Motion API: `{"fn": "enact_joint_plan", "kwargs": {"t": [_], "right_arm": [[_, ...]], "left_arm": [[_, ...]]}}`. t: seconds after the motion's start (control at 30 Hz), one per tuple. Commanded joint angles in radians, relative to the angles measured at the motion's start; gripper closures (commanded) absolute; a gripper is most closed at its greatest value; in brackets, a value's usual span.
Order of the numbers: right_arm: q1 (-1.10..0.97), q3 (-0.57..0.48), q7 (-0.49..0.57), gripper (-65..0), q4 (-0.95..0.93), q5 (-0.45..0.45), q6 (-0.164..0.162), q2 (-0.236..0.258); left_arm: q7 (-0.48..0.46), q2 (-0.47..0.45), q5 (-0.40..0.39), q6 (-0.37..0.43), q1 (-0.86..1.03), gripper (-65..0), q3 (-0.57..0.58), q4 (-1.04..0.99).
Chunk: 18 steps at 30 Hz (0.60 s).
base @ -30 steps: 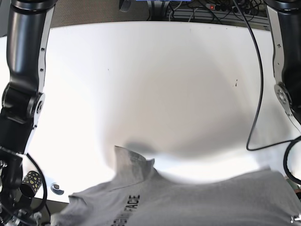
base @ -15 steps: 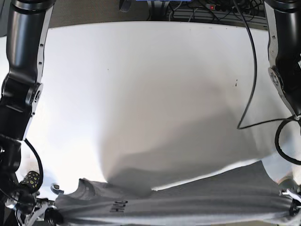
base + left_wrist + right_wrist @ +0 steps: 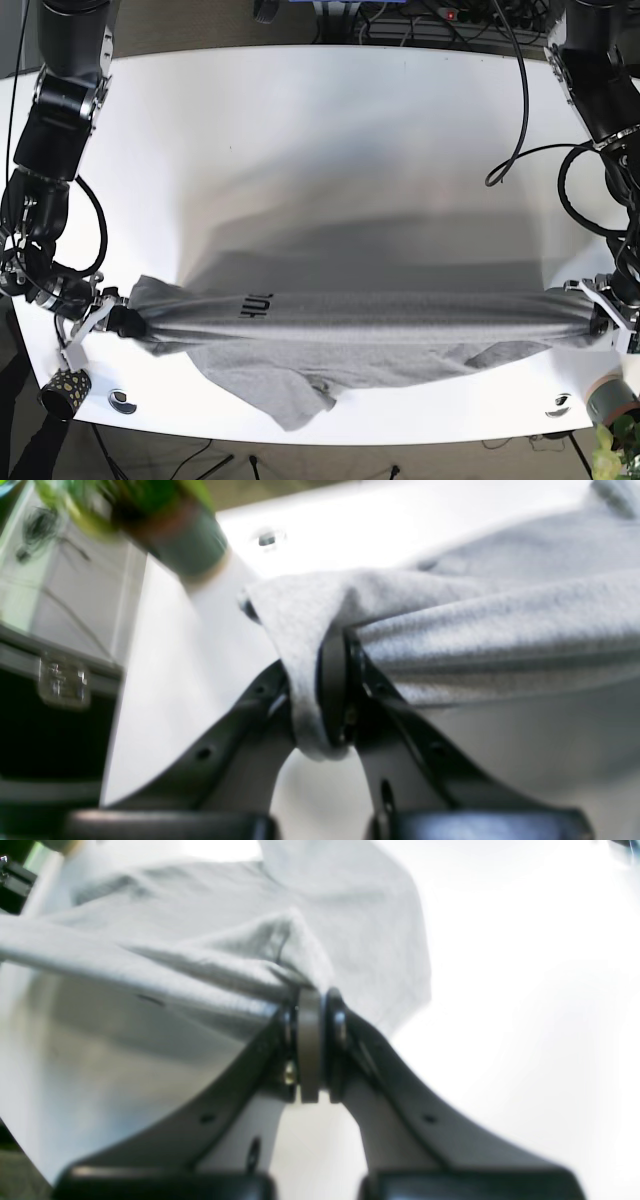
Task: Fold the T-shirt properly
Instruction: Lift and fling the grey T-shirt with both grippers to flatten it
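Observation:
The grey T-shirt with dark lettering is stretched in a taut band across the white table, and its lower part sags toward the front edge. My left gripper, at the right in the base view, is shut on one bunched end. In the left wrist view my left gripper pinches the grey fabric between its jaws. My right gripper, at the left in the base view, is shut on the other end. In the right wrist view my right gripper clamps the shirt.
A black dotted cup stands at the front left corner. A potted plant stands at the front right and shows in the left wrist view. Round table insets lie near the front edge. A black cable hangs at the right.
Both grippers have carried the shirt from the near edge farther onto the table. It has gone from a loose spread to a taut band pulled between them.

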Motion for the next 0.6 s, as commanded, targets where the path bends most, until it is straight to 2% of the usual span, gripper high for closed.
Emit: {"fn": "enact_joint_plan", "kwargs": {"t": [0.0, 0.2, 0.37, 0.57], "right_arm": [[-0.036, 0.027, 0.025, 0.0, 0.058, 0.01, 0.001, 0.025], [-0.21, 0.033, 0.023, 0.0, 0.169, 0.02, 0.001, 0.002], [-0.342, 0.033, 0.017, 0.0, 0.218, 0.09, 0.001, 0.002], [-0.438, 0.032, 0.017, 0.0, 0.249, 0.097, 0.001, -0.018]], "left_arm": [[-0.03, -0.008, 0.007, 0.004, 0.023, 0.0, -0.052, 0.045], [-0.03, -0.007, 0.007, -0.082, 0.155, 0.0, -0.11, 0.055], [-0.032, -0.005, 0.007, -0.097, 0.249, 0.0, -0.176, 0.055], [-0.033, -0.005, 0.013, -0.134, 0.304, 0.0, -0.208, 0.05]]}}
